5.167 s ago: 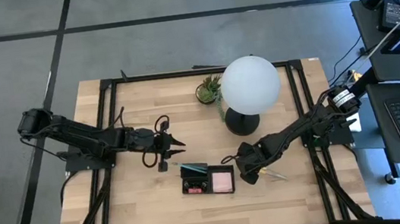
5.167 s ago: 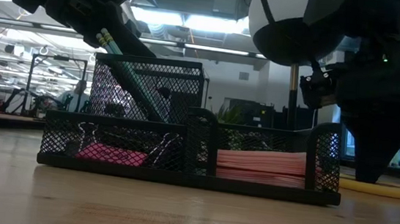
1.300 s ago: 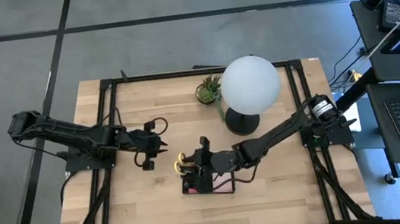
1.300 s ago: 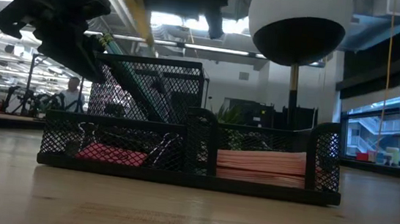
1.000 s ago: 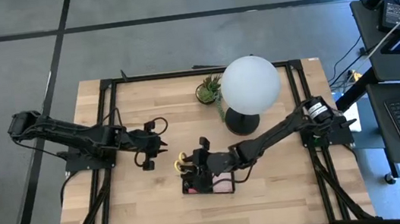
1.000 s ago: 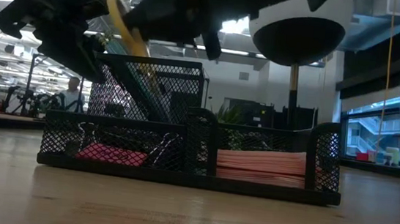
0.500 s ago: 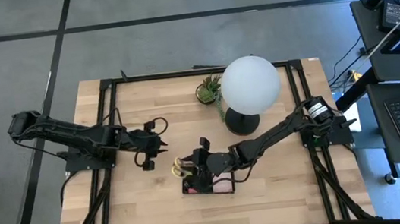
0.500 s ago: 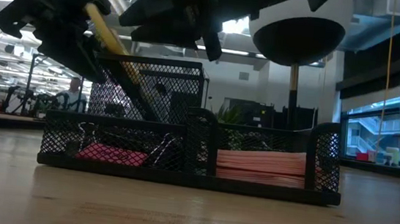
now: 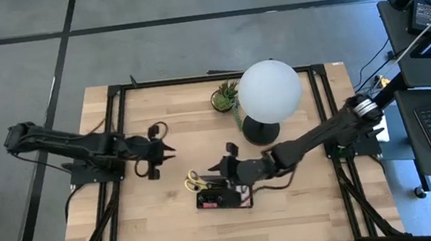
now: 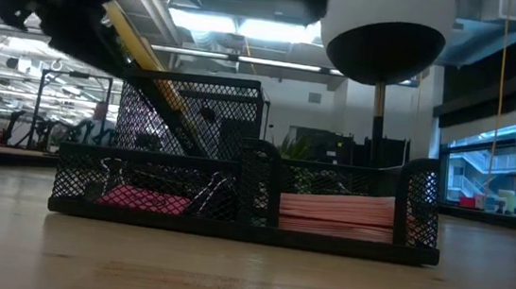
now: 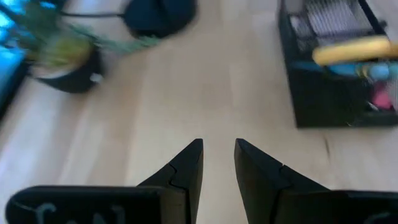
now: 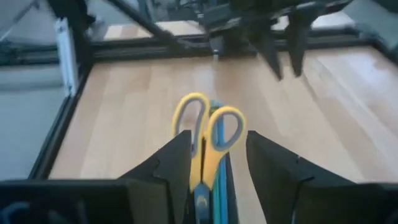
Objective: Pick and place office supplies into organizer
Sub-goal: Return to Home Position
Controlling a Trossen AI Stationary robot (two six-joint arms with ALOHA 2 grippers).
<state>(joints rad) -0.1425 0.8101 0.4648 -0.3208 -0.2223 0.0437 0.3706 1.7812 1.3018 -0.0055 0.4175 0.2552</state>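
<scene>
- Black mesh organizer (image 9: 223,197) on the bench (image 9: 145,220), long side facing the front edge.
- Scissors (image 9: 194,181) in the organizer's tall back-left cup, tilted, yellow handles leaning up and out past its left end.
- Thin pale-green pencils (image 12: 216,180) in the same cup, lying along the scissors.
- Pink pad (image 10: 337,209) flat in the organizer's low right compartment.
- Small pink eraser (image 10: 139,198) in the organizer's low left front compartment, behind the mesh.
- Right hand (image 9: 220,169) above the organizer's back edge, just right of the scissor handles.
- Released: in the right wrist view, fingers (image 12: 168,165) spread wide, one to each side of the yellow loops, gripping nothing.
- Left hand (image 9: 168,151) well to the left of the organizer and farther back, over bare wood.
- Points toward the organizer's side of the bench; fingers (image 11: 189,165) parted by a narrow gap, nothing between them.
- White globe lamp (image 9: 269,89) behind the organizer and to its right, black base on the wood.
- Small potted plant (image 9: 225,96) behind the organizer, farther back than the right hand.
</scene>
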